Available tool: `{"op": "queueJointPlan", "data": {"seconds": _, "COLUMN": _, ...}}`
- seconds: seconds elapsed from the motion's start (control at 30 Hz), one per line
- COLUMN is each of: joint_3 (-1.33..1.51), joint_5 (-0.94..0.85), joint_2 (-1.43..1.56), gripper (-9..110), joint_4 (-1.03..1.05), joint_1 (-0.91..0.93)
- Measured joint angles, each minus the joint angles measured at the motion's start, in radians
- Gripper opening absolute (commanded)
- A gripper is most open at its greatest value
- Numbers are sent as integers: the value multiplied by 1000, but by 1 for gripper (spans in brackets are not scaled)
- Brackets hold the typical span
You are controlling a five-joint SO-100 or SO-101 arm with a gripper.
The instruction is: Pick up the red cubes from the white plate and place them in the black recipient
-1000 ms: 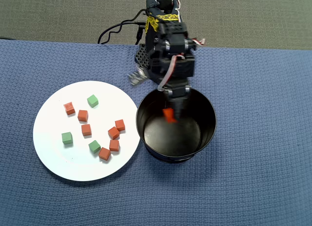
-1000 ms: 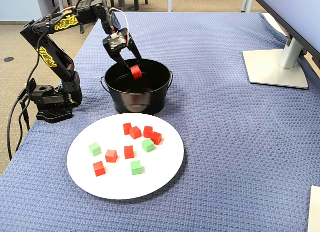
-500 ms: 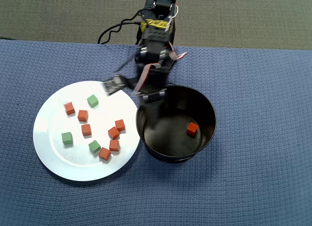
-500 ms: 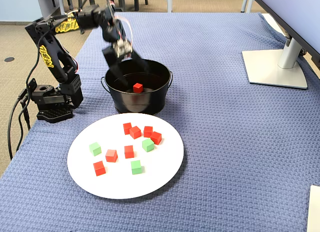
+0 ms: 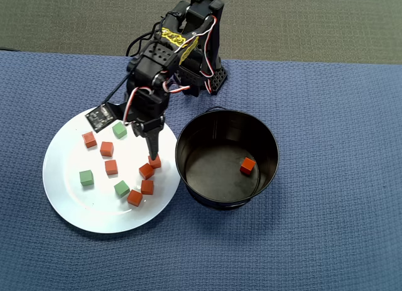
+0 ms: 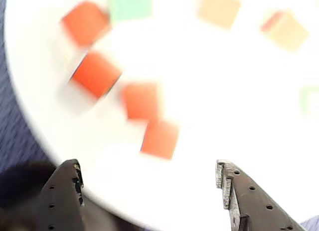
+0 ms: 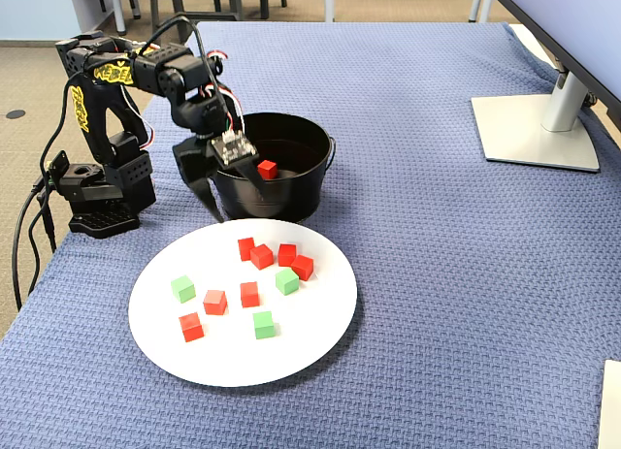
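- the red cubes (image 5: 146, 171) look like small, stiff, matte blocks; i judge them light and not slippery, so a modest squeeze on two opposite flat faces should hold one.
- seven of them lie on the white plate (image 5: 69, 203); four sit close together toward the plate's pot side, some touching, so taking one may nudge its neighbours.
- one red cube already rests inside the black recipient (image 5: 267, 140), on its glossy floor.
- three green cubes (image 5: 86, 177) of the same size lie among the red ones and are best left alone.
- the gripper (image 6: 149, 183) hangs over the plate's edge with its jaws spread wide and nothing between them; the wrist view shows a red cube just ahead of the gap.
- in the overhead view the fingertips point down at the red cube nearest the pot.
- the plate looks hard and smooth, so a pushed cube would probably slide; the pot stands right beside the plate, its tall wall needing a lift to clear.
- both rest on a blue textured cloth (image 7: 466, 304) covering the table; a monitor stand (image 7: 543, 129) sits well apart at the far right of the fixed view, and plain floor shows beyond the table.
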Motion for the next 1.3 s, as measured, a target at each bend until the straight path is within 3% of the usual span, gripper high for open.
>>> {"op": "queueJointPlan", "data": {"seconds": 0.37, "joint_3": 172, "joint_5": -98, "joint_2": -110, "gripper": 20, "joint_4": -192, "joint_1": 60}}
{"op": "queueJointPlan", "data": {"seconds": 0.7, "joint_3": 242, "joint_5": -2, "joint_2": -156, "gripper": 19, "joint_4": -353, "joint_1": -3}}
{"op": "queueJointPlan", "data": {"seconds": 1.3, "joint_3": 324, "joint_5": 72, "joint_2": -121, "gripper": 19, "joint_4": -321, "joint_1": -100}}
